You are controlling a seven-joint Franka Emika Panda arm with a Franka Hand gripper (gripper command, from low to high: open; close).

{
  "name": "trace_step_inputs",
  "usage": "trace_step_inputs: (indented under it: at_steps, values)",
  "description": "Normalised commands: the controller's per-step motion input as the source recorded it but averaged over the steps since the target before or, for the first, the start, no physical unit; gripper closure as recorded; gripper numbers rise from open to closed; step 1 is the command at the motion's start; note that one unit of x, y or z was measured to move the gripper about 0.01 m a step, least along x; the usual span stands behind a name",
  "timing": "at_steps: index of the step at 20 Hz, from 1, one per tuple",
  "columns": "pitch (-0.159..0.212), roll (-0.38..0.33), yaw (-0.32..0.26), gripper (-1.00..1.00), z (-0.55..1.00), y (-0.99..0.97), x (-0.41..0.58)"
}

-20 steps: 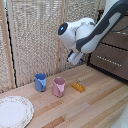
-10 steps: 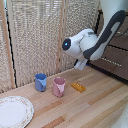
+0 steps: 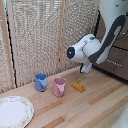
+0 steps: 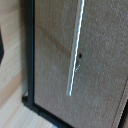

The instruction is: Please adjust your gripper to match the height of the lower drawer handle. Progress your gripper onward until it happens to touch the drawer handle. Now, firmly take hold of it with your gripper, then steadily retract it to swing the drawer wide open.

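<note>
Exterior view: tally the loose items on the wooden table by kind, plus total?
Cups: 2, a blue cup and a pink cup
Plates: 1, a white plate at the exterior view's left
Small orange blocks: 1, an orange block lying flat
Total: 4

Bare wooden tabletop [image 3: 100, 107] between orange block [image 3: 78, 87] and drawer [image 3: 117, 62].
</note>
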Motion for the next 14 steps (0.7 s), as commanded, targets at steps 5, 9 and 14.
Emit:
trace_step_inputs:
  at_steps: [5, 9, 14]
  values:
    - [-0.005, -0.138, 0.204, -1.00, -0.05, -0.44, -0.098]
    - [-0.050, -0.153, 0.066, -1.00, 0.00, -0.67, -0.389]
    - [-0.049, -0.111, -0.010, -1.00, -0.01, -0.75, -0.227]
